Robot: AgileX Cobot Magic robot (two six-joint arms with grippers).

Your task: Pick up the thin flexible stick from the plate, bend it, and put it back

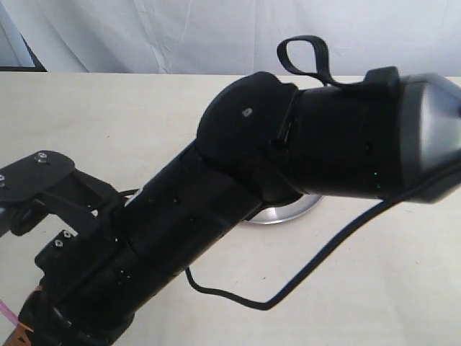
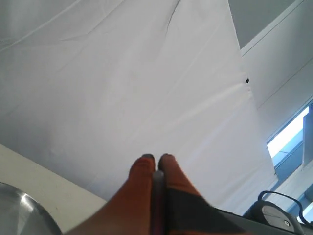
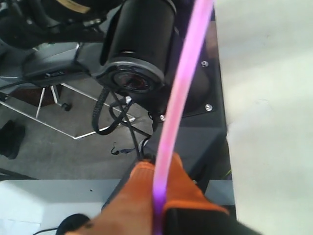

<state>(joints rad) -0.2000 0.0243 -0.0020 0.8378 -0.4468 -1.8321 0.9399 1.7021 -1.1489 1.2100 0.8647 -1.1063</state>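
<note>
Nearest the lens in the exterior view, a black arm [image 1: 216,216] crosses the frame and hides most of the scene. Behind it we see only a sliver of the plate [image 1: 288,213] resting on the desk [image 1: 108,122].

The thin flexible stick [image 3: 183,83] is off the plate. In the right wrist view it rises from the right claw [image 3: 159,164] in a clear curve, and a short pink stretch also shows at the lower corner of the exterior view. The right claw is closed, its orange fingers [image 3: 137,196] pinching the stick between them.

The left claw [image 2: 155,159] has its fingers pressed together. A thin, faintly purplish strip lies in the seam, which we read as the stick's other end. No stick projects past those fingertips.

We judge the bending step to be in hand, since the stick is lifted, gripped and bowed. The next move calls for relaxing the bend gradually so the stick does not spring free. Both claws must then carry it over the plate, lower it inside the rim and part their fingers.
</note>
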